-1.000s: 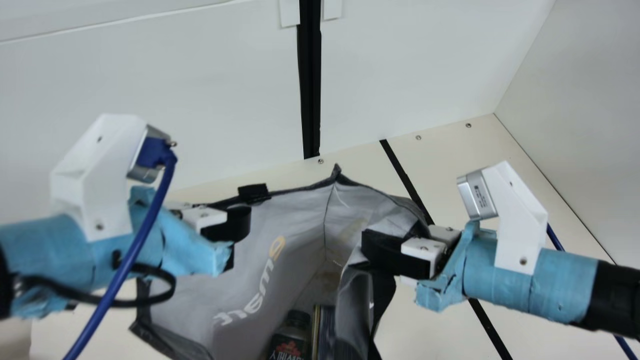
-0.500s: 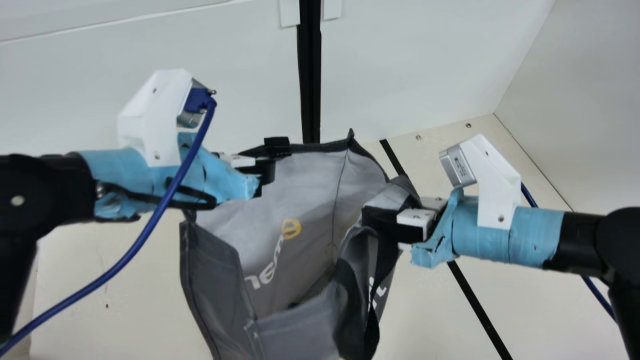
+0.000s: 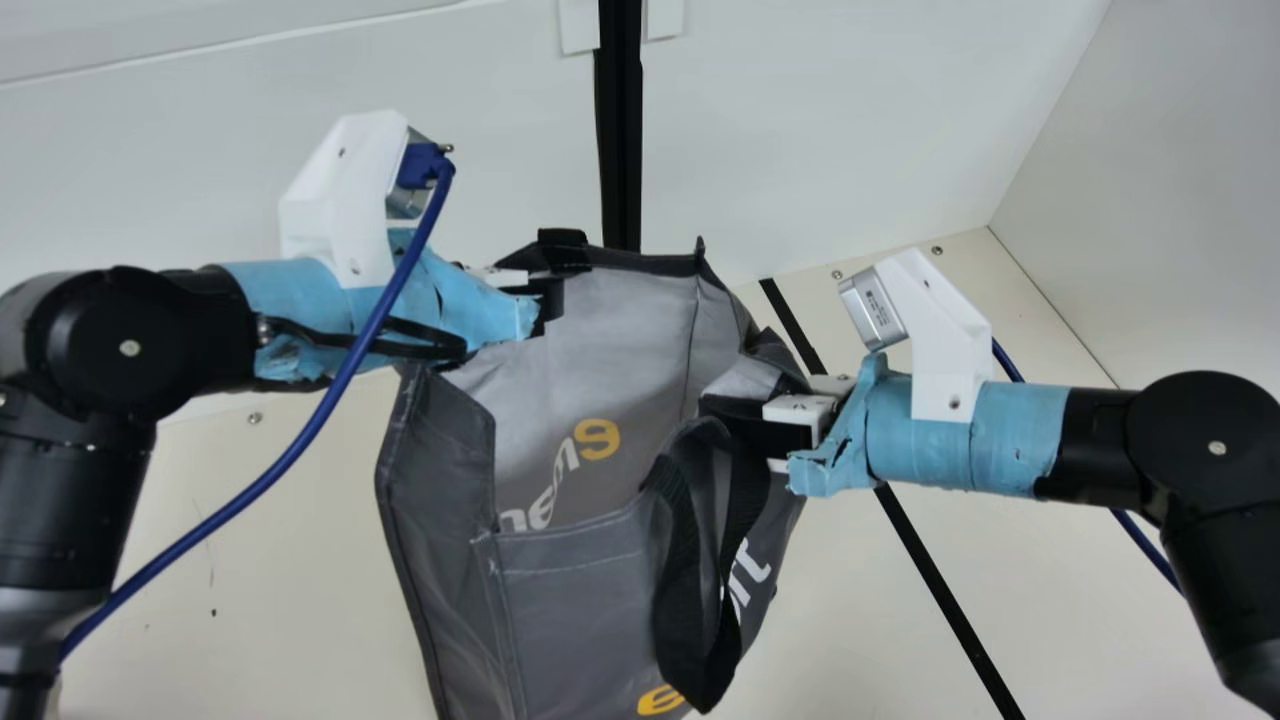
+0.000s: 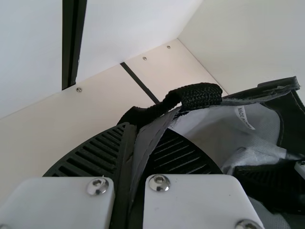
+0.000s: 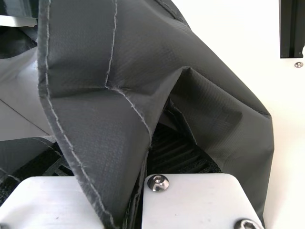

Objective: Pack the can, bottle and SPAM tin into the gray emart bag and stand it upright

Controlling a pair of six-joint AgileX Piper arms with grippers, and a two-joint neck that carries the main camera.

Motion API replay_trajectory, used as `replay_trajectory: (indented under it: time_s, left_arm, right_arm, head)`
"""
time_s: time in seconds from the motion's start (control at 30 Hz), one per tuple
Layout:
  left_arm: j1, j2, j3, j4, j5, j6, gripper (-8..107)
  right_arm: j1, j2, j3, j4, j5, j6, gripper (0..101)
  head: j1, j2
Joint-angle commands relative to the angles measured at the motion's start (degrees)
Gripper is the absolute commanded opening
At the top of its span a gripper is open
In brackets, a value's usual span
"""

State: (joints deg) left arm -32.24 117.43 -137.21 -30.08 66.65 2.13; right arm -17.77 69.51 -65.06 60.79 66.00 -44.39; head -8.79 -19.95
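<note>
Gray emart bag (image 3: 575, 620): centre of main view, mouth open | left gripper (image 3: 548, 303): fingers clenched on rim (image 3: 645, 263) | right gripper (image 3: 735, 425): fingers grasping opposite side | risks: uneven pull may tip bag; weight inside may drag fabric free; drooping handle (image 3: 675, 600) may snag.

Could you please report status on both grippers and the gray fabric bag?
Left black ribbed gripper clamped on bag, right gripper likewise. Bag mouth open. Black webbing handle dangling near right gripper.
</note>
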Motion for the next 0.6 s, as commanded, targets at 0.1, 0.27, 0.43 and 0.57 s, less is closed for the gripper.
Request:
replay_trajectory:
  time_s: [0.1, 0.27, 0.43, 0.57]
  left_arm:
    - [0.0, -0.35, 0.58, 0.13, -0.41, -0.03, -8]
    - [0.0, -0.35, 0.58, 0.13, -0.41, -0.03, -8]
    - [0.0, -0.35, 0.58, 0.13, -0.41, -0.03, -5]
    - [0.0, -0.35, 0.58, 0.13, -0.41, -0.03, 9]
  right_arm:
    - [0.0, 0.0, 0.0, 0.0, 0.0, 0.0, 0]
    - [0.0, 0.0, 0.0, 0.0, 0.0, 0.0, 0]
    - [0.0, 0.0, 0.0, 0.0, 0.0, 0.0, 0]
    - [0.0, 0.0, 0.0, 0.0, 0.0, 0.0, 0]
  head:
    - [-1.21, -0.05]
    - [-1.21, -0.05]
    - [-1.21, -0.05]
    - [-1.21, -0.05]
